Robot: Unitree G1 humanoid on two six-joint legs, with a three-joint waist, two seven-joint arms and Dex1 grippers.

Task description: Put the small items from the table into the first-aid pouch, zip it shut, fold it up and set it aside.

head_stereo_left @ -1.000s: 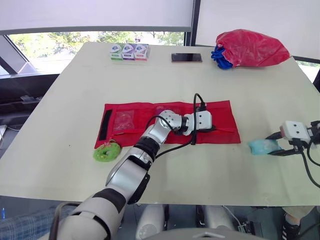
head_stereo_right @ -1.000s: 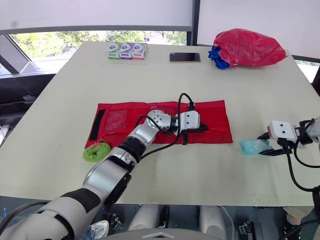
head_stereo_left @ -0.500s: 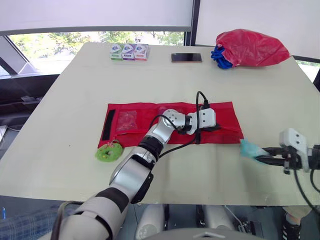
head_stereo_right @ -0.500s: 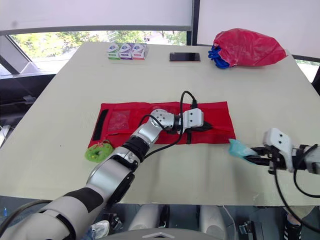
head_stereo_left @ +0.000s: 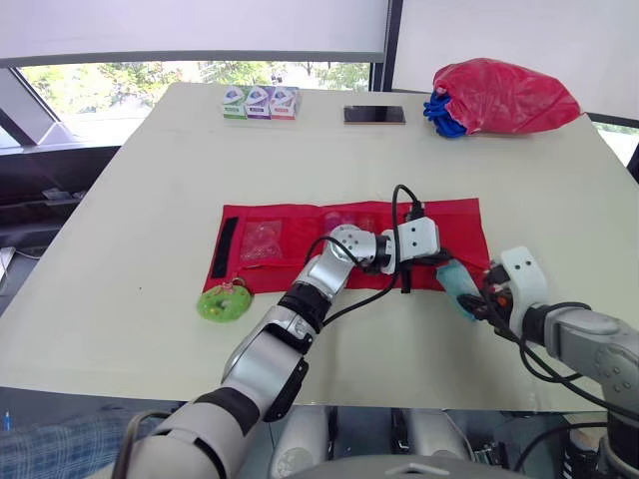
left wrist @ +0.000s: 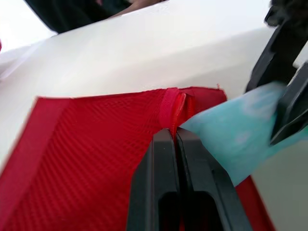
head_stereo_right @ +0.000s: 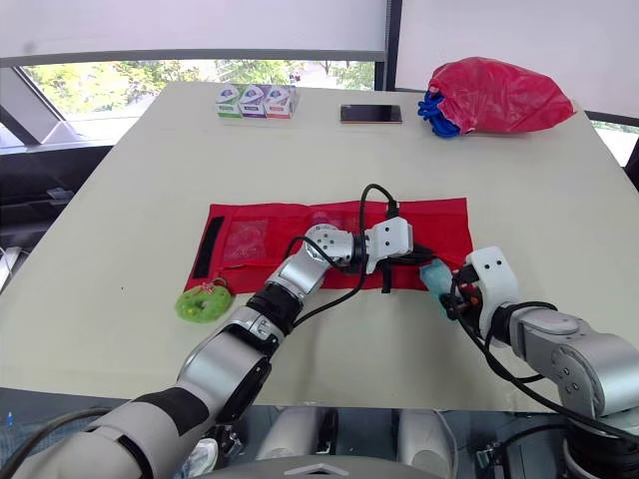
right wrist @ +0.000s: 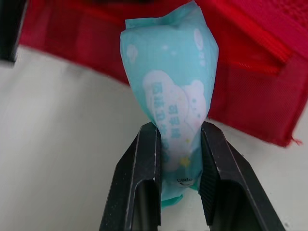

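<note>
Your right claw point(right wrist: 177, 131) pinches one teal packet point(right wrist: 168, 82), whose tip touches the near right edge of the one red pouch point(head_stereo_left: 290, 225) lying open and flat on the table point(head_stereo_left: 150, 200). Your left claw point(left wrist: 175, 137) is pressed together on the pouch's fabric just beside the packet. One green round item point(head_stereo_left: 220, 302) lies by the pouch's left end. Three small boxes point(head_stereo_left: 259, 103), one phone point(head_stereo_left: 374, 115) and one red bag point(head_stereo_left: 504, 95) sit along the far edge.

The left arm point(head_stereo_left: 318, 281) lies slantwise from the lower left of the frame across the first-aid pouch point(head_stereo_left: 290, 232), blocking its front edge. At the pouch's lower right corner the left gripper point(head_stereo_left: 440, 261) and the right gripper point(head_stereo_left: 477, 297) with its teal packet point(head_stereo_left: 457, 283) crowd together, seemingly touching. The table point(head_stereo_left: 140, 190) lies bare left of the pouch, and up to the boxes point(head_stereo_left: 259, 103), phone point(head_stereo_left: 374, 115) and red bag point(head_stereo_left: 504, 95) along the top.
</note>
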